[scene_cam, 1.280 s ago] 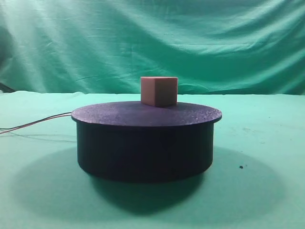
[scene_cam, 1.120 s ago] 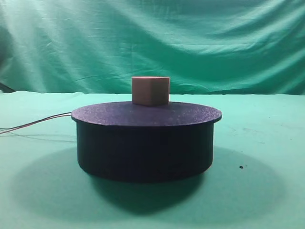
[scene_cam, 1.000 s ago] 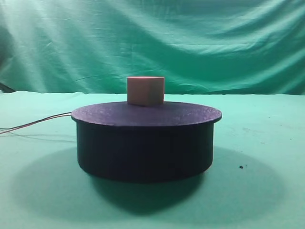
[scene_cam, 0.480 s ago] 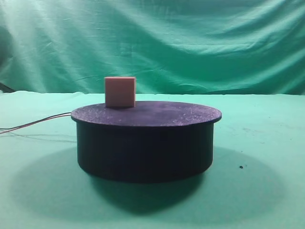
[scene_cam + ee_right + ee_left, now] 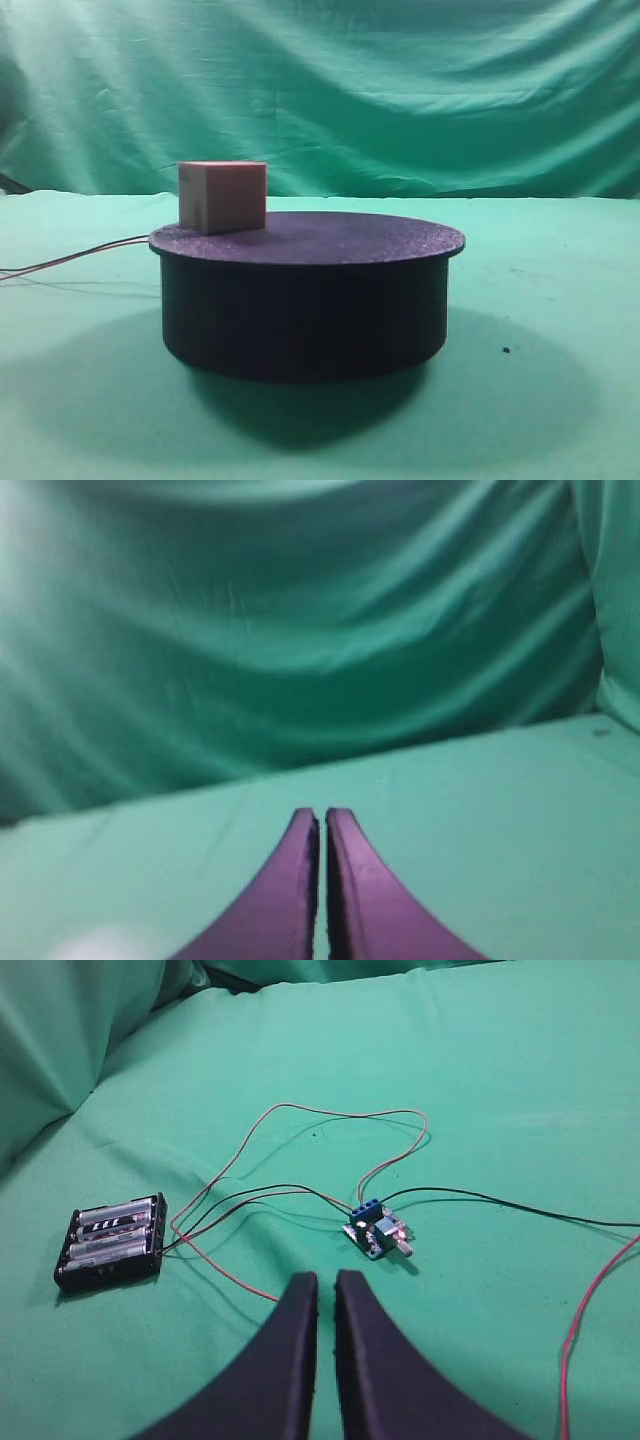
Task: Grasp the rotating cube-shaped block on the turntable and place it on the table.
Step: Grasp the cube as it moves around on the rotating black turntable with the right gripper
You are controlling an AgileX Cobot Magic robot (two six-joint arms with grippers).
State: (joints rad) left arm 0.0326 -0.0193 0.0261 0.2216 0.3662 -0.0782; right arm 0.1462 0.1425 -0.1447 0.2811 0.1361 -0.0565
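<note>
The block (image 5: 223,196) sits at the turntable's (image 5: 307,295) left edge, apparently untouched, both grippers (image 5: 325,1282) (image 5: 322,817) clenched empty.

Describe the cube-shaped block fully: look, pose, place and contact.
The cube-shaped block is a small, plain pinkish-tan cube with matte faces and sharp edges. It sits flat and upright near the left rim of the turntable, turned so two side faces show, the right one darker. Only the black disc touches it; no tool is near it.
</note>
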